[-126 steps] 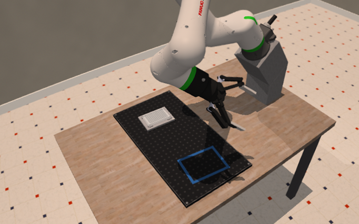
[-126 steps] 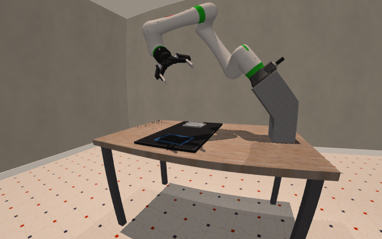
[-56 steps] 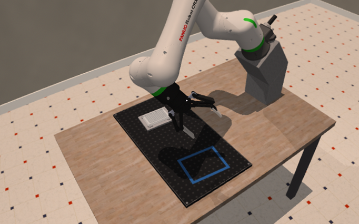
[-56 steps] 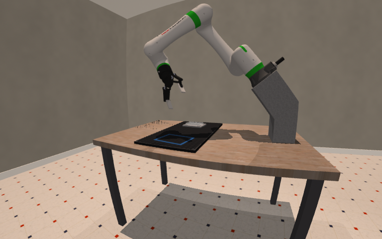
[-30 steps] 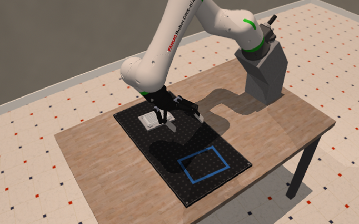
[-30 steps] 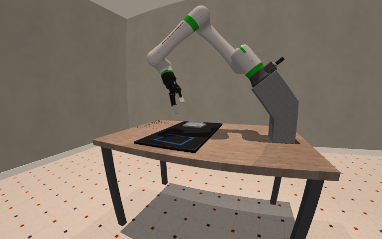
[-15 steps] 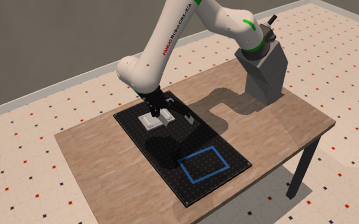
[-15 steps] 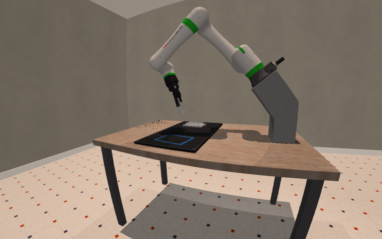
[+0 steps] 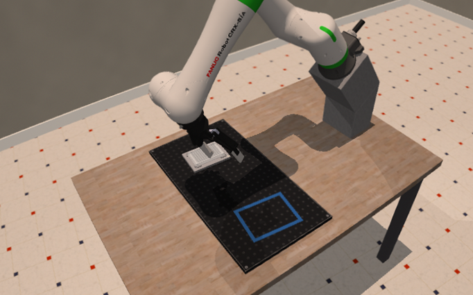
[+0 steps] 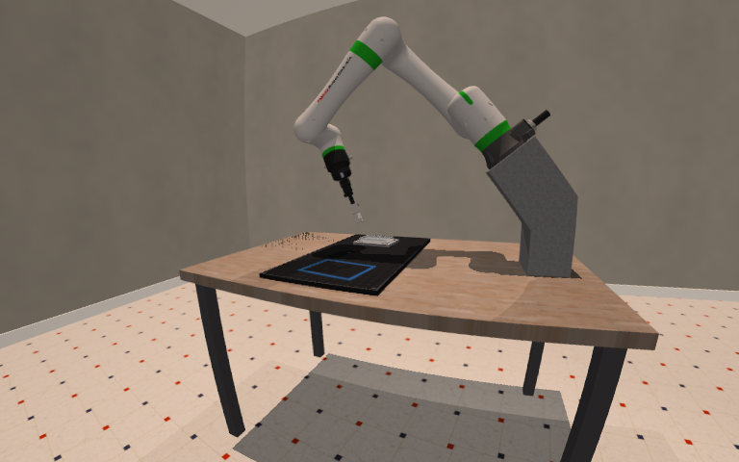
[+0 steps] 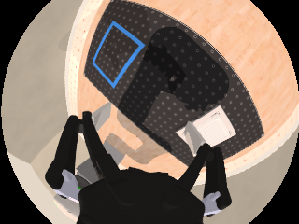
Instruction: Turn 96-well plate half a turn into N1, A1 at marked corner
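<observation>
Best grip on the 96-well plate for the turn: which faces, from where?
Likely from straight above, fingers on two opposite side walls of the 96-well plate. It lies flat and low on the black deck, so only the walls offer a hold. The open hand hangs above it, still tilted.
</observation>
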`<state>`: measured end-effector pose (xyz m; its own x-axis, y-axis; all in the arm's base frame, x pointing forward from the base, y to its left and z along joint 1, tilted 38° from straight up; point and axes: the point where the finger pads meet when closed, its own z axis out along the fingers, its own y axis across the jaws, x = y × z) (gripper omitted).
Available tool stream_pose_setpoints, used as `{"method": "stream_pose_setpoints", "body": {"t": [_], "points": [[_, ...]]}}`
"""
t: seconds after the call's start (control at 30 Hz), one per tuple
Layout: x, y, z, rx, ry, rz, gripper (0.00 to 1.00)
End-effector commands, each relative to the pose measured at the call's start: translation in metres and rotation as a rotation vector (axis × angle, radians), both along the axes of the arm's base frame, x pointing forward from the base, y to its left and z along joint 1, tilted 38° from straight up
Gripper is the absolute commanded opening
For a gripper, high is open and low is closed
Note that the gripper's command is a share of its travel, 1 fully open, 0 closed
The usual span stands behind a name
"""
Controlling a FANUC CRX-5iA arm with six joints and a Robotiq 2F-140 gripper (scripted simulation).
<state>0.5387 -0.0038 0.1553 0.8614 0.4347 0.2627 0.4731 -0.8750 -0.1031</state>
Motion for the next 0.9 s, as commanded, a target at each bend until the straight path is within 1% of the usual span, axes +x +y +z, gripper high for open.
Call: {"method": "stream_pose_setpoints", "body": {"t": [0.0, 0.03, 0.17, 0.2, 0.23, 0.3, 0.4, 0.53, 0.57, 0.7, 0.8, 0.87], "points": [[0.004, -0.019, -0.004, -0.009, 0.009, -0.097, 1.00], [0.005, -0.024, -0.005, -0.012, 0.012, -0.130, 1.00], [0.008, -0.043, -0.009, -0.013, 0.012, -0.133, 1.00], [0.009, -0.044, -0.010, -0.013, 0.012, -0.133, 1.00], [0.009, -0.049, -0.011, -0.015, 0.015, -0.166, 1.00], [0.009, -0.049, -0.011, -0.015, 0.015, -0.166, 1.00], [0.011, -0.063, -0.014, -0.024, 0.023, -0.266, 1.00], [0.013, -0.083, -0.018, -0.024, 0.023, -0.268, 1.00], [0.013, -0.084, -0.018, -0.024, 0.023, -0.268, 1.00], [0.014, -0.103, -0.022, -0.035, 0.032, -0.400, 1.00], [0.014, -0.118, -0.025, -0.035, 0.032, -0.401, 1.00], [0.014, -0.118, -0.025, -0.035, 0.032, -0.401, 1.00]]}}
